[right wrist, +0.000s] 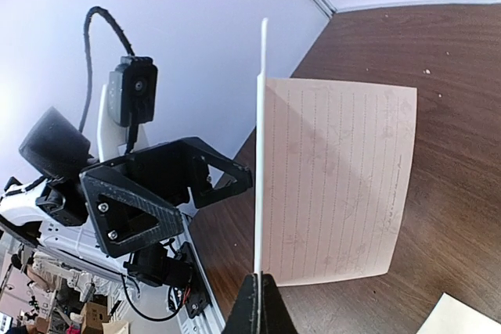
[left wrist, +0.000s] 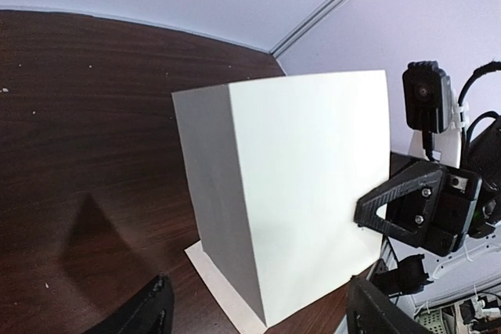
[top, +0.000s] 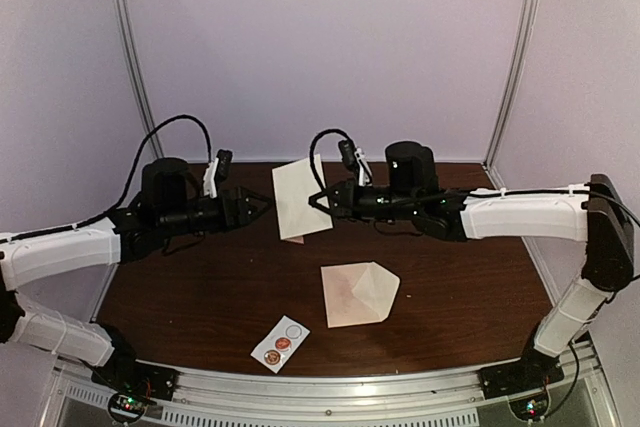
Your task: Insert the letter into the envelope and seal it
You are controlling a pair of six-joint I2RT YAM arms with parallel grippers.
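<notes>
Now the right pincer point(top: 318, 202) is clenched on one edge of a cream sheet point(top: 298, 192) held upright over the worktop point(top: 200, 287), the left pincer point(top: 262, 203) gapes released close beside its opposite edge, and the envelope point(top: 355, 295) lies flat nearer the arm bases, pointed flap open, near a sticker strip point(top: 280, 343).

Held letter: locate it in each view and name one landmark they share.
Top external: the letter stands upright just above centre.
Left wrist: it fills the middle, folded.
Right wrist: edge-on, a thin white vertical line near centre.
Shared landmark: the right gripper pinching its edge.
</notes>
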